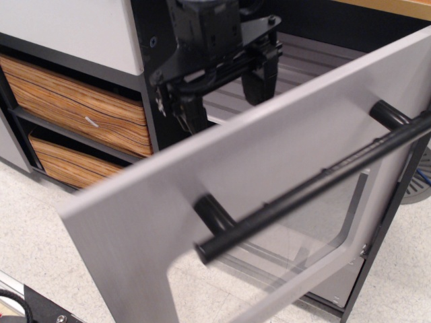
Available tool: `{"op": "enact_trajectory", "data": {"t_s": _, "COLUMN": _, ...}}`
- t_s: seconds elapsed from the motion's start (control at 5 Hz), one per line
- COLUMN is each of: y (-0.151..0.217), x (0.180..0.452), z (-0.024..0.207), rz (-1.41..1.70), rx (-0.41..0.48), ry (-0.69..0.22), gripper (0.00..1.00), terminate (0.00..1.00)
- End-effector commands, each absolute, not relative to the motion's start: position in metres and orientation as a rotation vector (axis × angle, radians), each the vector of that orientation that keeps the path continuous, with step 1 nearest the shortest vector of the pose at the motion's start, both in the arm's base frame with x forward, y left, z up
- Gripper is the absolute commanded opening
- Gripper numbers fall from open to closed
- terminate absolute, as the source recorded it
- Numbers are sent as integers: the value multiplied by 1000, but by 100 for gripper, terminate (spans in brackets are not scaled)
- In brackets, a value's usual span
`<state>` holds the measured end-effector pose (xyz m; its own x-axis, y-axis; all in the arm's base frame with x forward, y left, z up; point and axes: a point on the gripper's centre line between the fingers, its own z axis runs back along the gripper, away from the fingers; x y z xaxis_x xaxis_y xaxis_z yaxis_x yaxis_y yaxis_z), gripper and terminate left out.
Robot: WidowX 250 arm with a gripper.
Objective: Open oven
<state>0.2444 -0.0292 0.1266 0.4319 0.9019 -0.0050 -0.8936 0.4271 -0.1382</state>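
The oven's brushed-grey door (155, 202) stands swung far out toward the camera, still attached at its right edge. Its long black bar handle (316, 188) runs diagonally across the front, with the clear window (303, 235) below it. The logo is out of view. My black gripper (225, 94) is behind the door's top edge, in front of the open oven cavity (323, 57). Its two fingers (190, 111) are spread apart with nothing between them. It touches the door's inner side, not the handle, as far as I can see.
Two orange wood-grain drawers (74, 101) sit in the black frame at left, one above the other. A sliver of the lower grey drawer (340, 288) shows under the door at bottom right. Speckled floor (40, 235) lies in front.
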Motion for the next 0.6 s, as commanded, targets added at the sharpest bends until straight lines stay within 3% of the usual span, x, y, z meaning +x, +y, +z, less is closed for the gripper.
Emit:
{"op": "enact_trajectory", "data": {"t_s": 0.0, "y": -47, "x": 241, "z": 117, "rz": 1045, "rx": -106, "ry": -73, "gripper": 100, "terminate": 0}}
{"op": "enact_trajectory", "data": {"t_s": 0.2, "y": -52, "x": 242, "z": 113, "rz": 1027, "rx": -91, "ry": -64, "gripper": 100, "terminate": 0}}
{"op": "enact_trajectory", "data": {"t_s": 0.4, "y": -52, "x": 241, "z": 113, "rz": 1027, "rx": -85, "ry": -54, "gripper": 100, "terminate": 100}}
